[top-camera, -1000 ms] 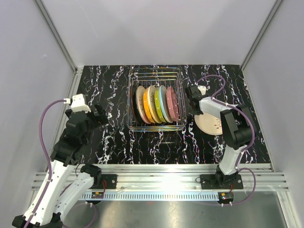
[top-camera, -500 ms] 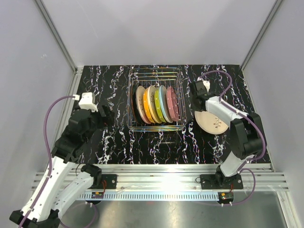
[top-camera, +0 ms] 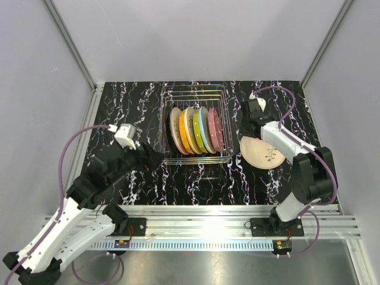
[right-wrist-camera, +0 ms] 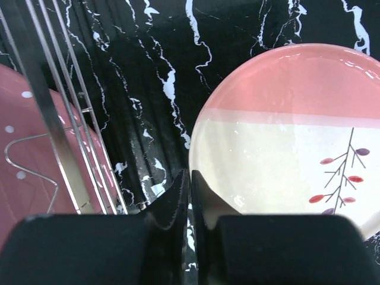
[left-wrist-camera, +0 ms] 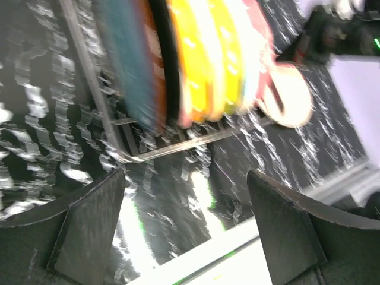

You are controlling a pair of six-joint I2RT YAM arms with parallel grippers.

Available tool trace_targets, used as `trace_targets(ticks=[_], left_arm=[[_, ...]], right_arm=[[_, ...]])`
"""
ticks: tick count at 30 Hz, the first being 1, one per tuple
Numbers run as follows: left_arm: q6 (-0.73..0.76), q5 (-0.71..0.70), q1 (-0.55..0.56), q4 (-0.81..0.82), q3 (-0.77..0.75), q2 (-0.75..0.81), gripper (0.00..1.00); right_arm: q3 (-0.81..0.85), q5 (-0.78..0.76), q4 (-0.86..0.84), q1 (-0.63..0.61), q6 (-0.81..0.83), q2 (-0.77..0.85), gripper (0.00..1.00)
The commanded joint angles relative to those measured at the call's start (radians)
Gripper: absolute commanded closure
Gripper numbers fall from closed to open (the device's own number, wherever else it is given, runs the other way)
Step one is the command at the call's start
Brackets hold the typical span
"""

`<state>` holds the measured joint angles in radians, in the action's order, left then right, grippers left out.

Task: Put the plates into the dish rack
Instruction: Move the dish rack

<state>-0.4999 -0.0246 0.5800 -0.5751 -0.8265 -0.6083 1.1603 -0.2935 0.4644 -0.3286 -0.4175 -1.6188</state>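
My left claw (top-camera: 155, 158) hangs high over the black marbled counter (top-camera: 130, 107), near the lower left corner of the dish rack (top-camera: 193, 160) in the overhead view. Its jaws stand wide apart with nothing between them. From its wrist camera the two fingers (left-wrist-camera: 89, 219) frame a blurred stretch of counter, with the rack's front bar (left-wrist-camera: 196, 139) just above. The plates (top-camera: 193, 129) stand on edge in the rack at the middle of the frame. They run from a dark one at the left through cream, orange, yellow-green and light blue to a pink dotted plate (top-camera: 216, 129) at the right. One loose plate (top-camera: 263, 152) lies flat on the counter right of the rack, cream with a pink band and a twig pattern. My right claw (top-camera: 244, 129) sits between the rack and that plate with its jaws pressed together, gripping nothing. In its own camera the fingertips (right-wrist-camera: 189, 196) meet right at the plate's left rim (right-wrist-camera: 199, 154). I cannot tell whether they touch it. The rack's wires (right-wrist-camera: 53, 113) and the pink dotted plate (right-wrist-camera: 24, 130) fill the left of that view.
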Motion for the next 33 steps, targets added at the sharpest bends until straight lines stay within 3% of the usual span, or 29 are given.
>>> trace_targets(ticks=[1,3,5,7,10,15,21,33], left_arm=[[-0.11,0.029,0.105,0.08,0.072,0.001,0.14],[-0.129,-0.082,0.236,0.081,0.079,-0.046,0.14],[-0.15,-0.213,0.39,0.083,0.075,-0.082,0.14],[-0.161,-0.321,0.489,0.103,0.061,-0.157,0.13],[-0.157,-0.376,0.621,0.165,0.041,-0.295,0.11],[-0.109,-0.412,0.639,0.296,0.009,-0.509,0.1],[-0.106,-0.474,0.638,0.319,-0.033,-0.616,0.09],[-0.157,-0.567,0.639,0.248,0.015,-0.49,0.08]], right_arm=[[-0.016,0.008,-0.026,0.022,-0.018,0.013,0.88],[-0.031,0.027,-0.038,0.025,-0.023,0.017,0.66],[-0.066,0.034,-0.055,0.028,-0.036,0.031,0.55],[-0.102,0.043,-0.069,0.028,-0.044,0.04,0.53],[-0.105,0.072,-0.073,0.026,-0.052,0.014,0.48],[-0.067,0.119,-0.056,0.026,-0.049,-0.036,0.46],[-0.037,0.149,-0.046,0.02,-0.049,-0.055,0.44],[-0.034,0.109,-0.064,-0.113,-0.056,-0.023,0.41]])
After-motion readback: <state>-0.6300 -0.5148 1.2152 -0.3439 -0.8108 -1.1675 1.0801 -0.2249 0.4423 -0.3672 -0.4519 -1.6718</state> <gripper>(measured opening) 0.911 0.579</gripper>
